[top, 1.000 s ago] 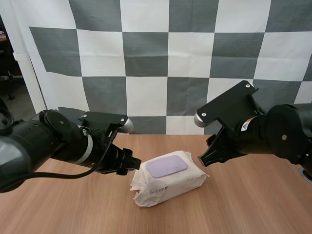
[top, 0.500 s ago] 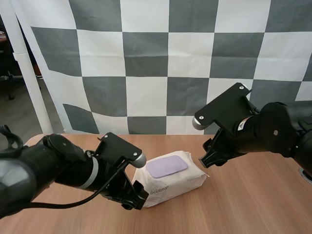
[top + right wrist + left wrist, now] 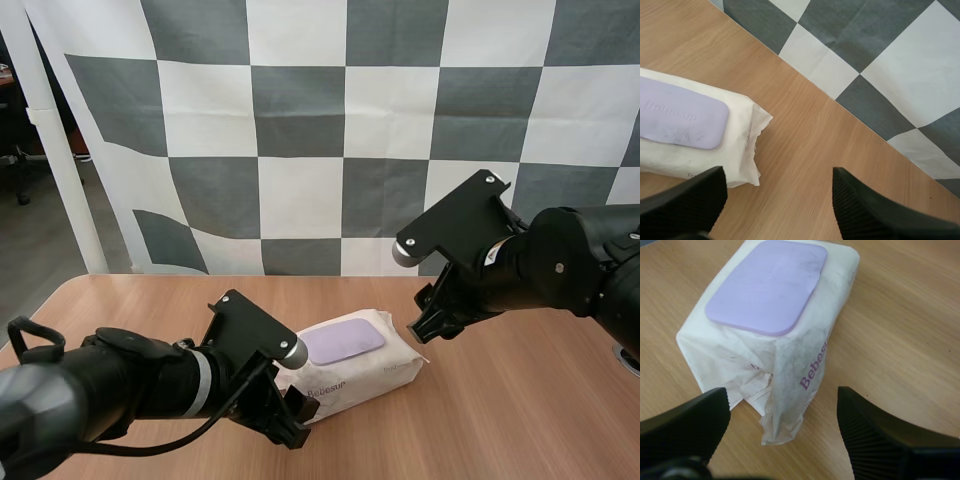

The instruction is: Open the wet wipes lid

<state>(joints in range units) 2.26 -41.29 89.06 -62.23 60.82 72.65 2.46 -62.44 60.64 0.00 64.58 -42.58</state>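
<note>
Your pack of wet wipes point(image 3: 372, 374), lid point(image 3: 342, 341) shut; left gripper point(image 3: 782, 402) agape, empty, at one end; right gripper point(image 3: 779, 177) likewise opposite.

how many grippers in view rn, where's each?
2. Left gripper, open, at the wet wipes pack's crimped end on the left arm's side; right gripper, open, over the table beside the opposite end. None looks hidden.

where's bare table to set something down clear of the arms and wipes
Free: table right of the wet wipes pack, nearer than the right gripper; far left corner, beyond the left gripper. Crowded: both pack ends, at the grippers.
</note>
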